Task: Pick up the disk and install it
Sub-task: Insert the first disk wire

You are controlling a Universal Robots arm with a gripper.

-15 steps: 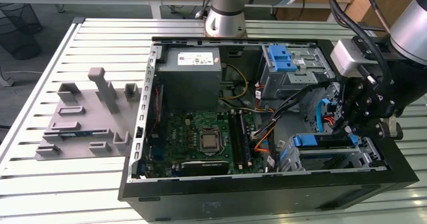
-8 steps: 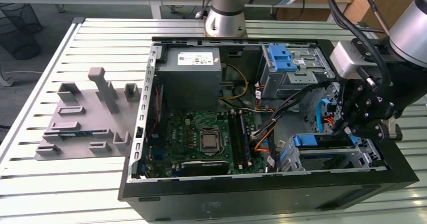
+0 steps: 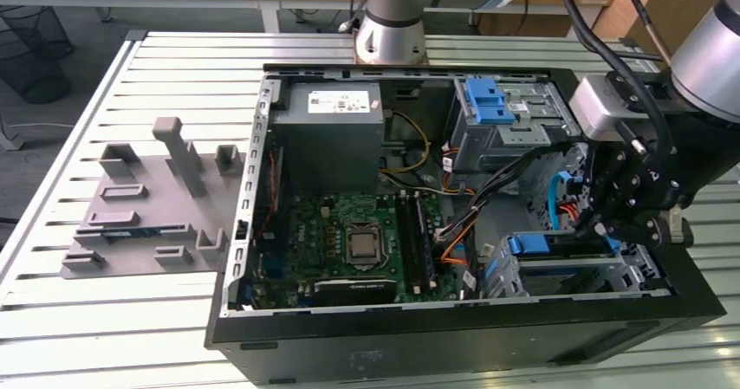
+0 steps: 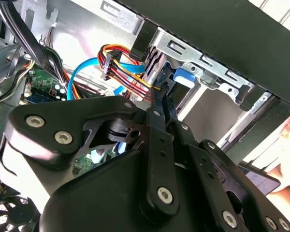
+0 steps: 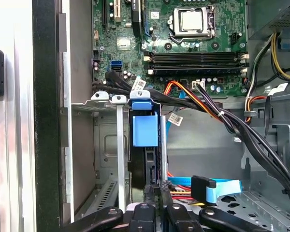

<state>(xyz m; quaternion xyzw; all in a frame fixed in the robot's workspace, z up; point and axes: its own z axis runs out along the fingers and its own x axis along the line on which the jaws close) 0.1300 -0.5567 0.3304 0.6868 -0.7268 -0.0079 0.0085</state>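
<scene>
Tool (image 5: 157, 205): fingers pinched narrow on the disk's rear edge.
Disk (image 5: 146, 145): on edge in the cage (image 5: 104, 145), just ahead of the tool, long axis running away.

Exterior view high, oblique over open case (image 3: 463, 328); both wrist views close inside, probably sharing drive cage (image 5: 113, 145).

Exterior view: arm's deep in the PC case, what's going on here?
The gripper is down inside the open computer case, at the drive cage on the exterior view's right. In the first wrist view its fingers are closed together against the near end of the disk, which stands upright in a cage slot, blue carrier tab showing. The disk looks partly or fully slotted in, with the gripper on it.
</scene>
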